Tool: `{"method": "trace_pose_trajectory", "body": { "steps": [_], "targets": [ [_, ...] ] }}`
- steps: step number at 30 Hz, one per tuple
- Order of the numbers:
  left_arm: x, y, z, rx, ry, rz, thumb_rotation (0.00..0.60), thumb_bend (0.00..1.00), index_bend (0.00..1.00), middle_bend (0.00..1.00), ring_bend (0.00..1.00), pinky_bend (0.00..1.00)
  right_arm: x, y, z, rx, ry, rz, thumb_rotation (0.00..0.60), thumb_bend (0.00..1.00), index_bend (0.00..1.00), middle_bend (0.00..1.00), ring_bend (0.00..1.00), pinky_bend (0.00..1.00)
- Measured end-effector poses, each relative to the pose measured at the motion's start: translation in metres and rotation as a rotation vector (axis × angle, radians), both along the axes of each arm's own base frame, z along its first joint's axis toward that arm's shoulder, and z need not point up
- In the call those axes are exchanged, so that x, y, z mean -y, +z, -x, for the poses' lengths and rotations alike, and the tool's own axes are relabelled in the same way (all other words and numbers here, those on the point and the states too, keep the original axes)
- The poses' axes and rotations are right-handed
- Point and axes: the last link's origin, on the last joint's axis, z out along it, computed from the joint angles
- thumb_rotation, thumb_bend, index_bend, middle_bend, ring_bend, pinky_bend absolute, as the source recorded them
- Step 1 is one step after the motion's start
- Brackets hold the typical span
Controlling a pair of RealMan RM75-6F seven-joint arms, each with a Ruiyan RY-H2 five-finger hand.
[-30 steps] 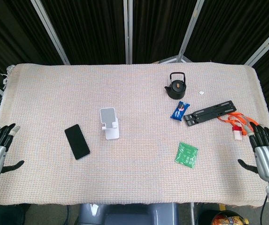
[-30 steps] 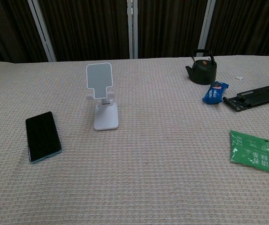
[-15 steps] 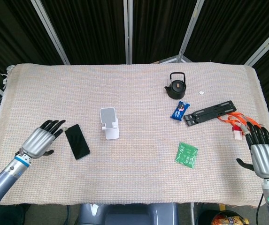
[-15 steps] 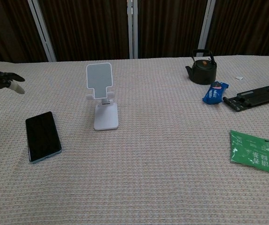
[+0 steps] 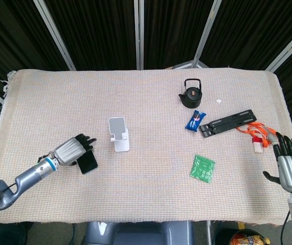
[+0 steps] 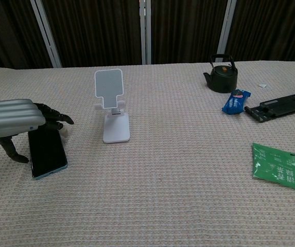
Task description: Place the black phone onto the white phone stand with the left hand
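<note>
The black phone [image 5: 88, 162] [image 6: 48, 153] lies flat on the cloth, left of the white phone stand [image 5: 118, 135] [image 6: 112, 105], which stands upright. My left hand [image 5: 74, 149] [image 6: 14, 119] is down at the phone's far half with its fingers partly open, covering that part in the head view. It holds nothing; whether it touches the phone I cannot tell. My right hand [image 5: 290, 165] rests open at the table's right edge, seen only in the head view.
A black teapot [image 5: 191, 93] [image 6: 221, 74] stands at the back. A blue packet [image 5: 195, 120] [image 6: 236, 101], a black bar [image 5: 229, 123] [image 6: 281, 105], an orange strap [image 5: 255, 129] and a green packet [image 5: 203, 167] [image 6: 275, 165] lie to the right.
My left hand has moved right from the table's left edge down to the phone. My right hand has drifted slightly right and down. The phone and stand have stayed put.
</note>
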Motion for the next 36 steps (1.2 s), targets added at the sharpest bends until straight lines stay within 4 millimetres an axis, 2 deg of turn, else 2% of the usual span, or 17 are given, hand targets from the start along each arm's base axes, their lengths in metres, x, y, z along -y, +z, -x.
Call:
{"method": "trace_pose_trajectory", "body": {
  "steps": [5,7,9,12,14,20,26,31,36],
  "targets": [
    [-0.002,-0.01,-0.004,-0.013,-0.023,0.023,0.6,0.07,0.26,0.11,0.17,0.19,0.0,0.0,0.001,0.001,-0.002,0.001,0.6,0.0,0.0,0.0,0.0,0.0],
    [-0.003,-0.012,-0.005,-0.017,-0.03,0.025,0.6,0.09,0.33,0.21,0.26,0.25,0.001,0.001,0.001,0.001,-0.003,0.003,0.6,0.0,0.0,0.0,0.0,0.0],
    [-0.003,-0.013,-0.006,-0.018,-0.036,0.026,0.6,0.11,0.43,0.36,0.39,0.36,0.001,0.001,0.001,0.001,-0.003,0.003,0.6,0.0,0.0,0.0,0.0,0.0],
    [-0.004,-0.013,-0.009,-0.003,-0.052,0.024,0.6,0.14,0.54,0.49,0.5,0.45,0.001,0.001,0.001,0.002,-0.004,0.003,0.6,0.0,0.0,0.0,0.0,0.0],
    [-0.004,-0.011,-0.011,0.008,-0.059,0.022,0.6,0.14,0.57,0.5,0.51,0.47,0.001,0.001,0.002,0.002,-0.004,0.003,0.6,0.0,0.0,0.0,0.0,0.0],
    [-0.004,0.005,-0.011,0.038,-0.088,0.001,0.6,0.14,0.58,0.5,0.51,0.47,0.0,0.002,0.001,0.005,-0.003,0.006,0.6,0.0,0.0,0.0,0.0,0.0],
    [0.002,0.033,-0.015,0.087,-0.151,-0.03,0.6,0.14,0.58,0.5,0.51,0.47,0.0,0.002,0.001,0.01,-0.004,0.003,0.6,0.0,0.0,0.0,0.0,0.0],
    [0.006,0.064,-0.034,0.126,-0.273,-0.092,0.6,0.14,0.59,0.5,0.51,0.47,0.0,0.003,0.0,0.022,-0.001,0.006,0.6,0.0,0.0,0.0,0.0,0.0],
    [-0.006,0.084,-0.068,0.051,-0.454,-0.197,0.6,0.13,0.59,0.5,0.51,0.46,-0.001,0.007,-0.001,0.037,-0.001,0.013,0.6,0.0,0.0,0.0,0.0,0.0]
  ]
}}
